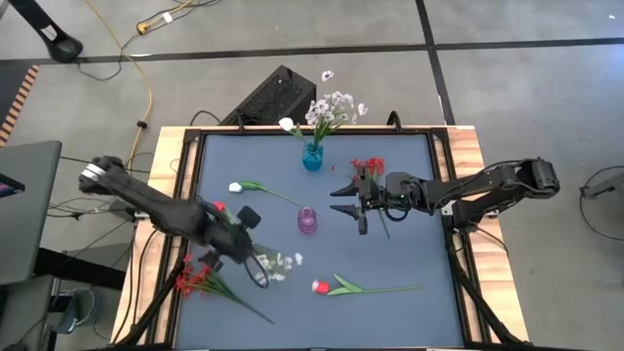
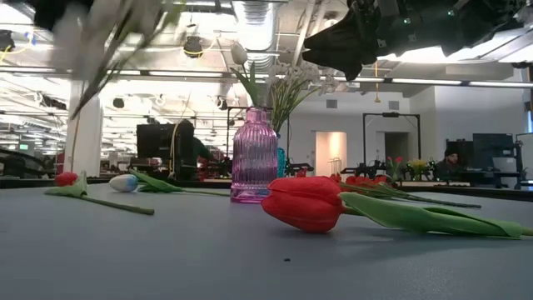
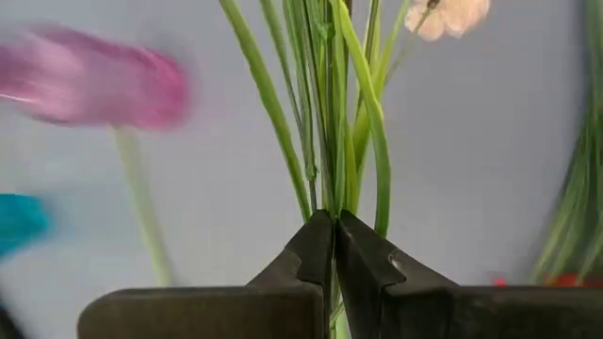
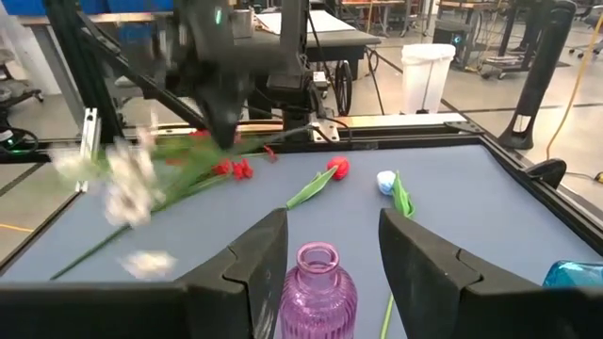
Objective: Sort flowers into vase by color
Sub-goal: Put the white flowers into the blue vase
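Left gripper (image 3: pixel 332 247) jaws clamp white spray (image 3: pixel 344 122) stems; blooms mostly cropped

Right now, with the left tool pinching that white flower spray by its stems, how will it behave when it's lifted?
Likely floppy: the left tool is shut on several thin green stems of the white flower spray, which fan apart above the grip. Probably light, since the stems are wiry and the blossoms small. A stem could slip free, because the bundle looks loose.

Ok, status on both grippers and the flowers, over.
Left gripper shut on thin green stems of white-blossom spray, front left. Right gripper open, empty, facing ribbed purple glass vase. Nothing blocking the vase.
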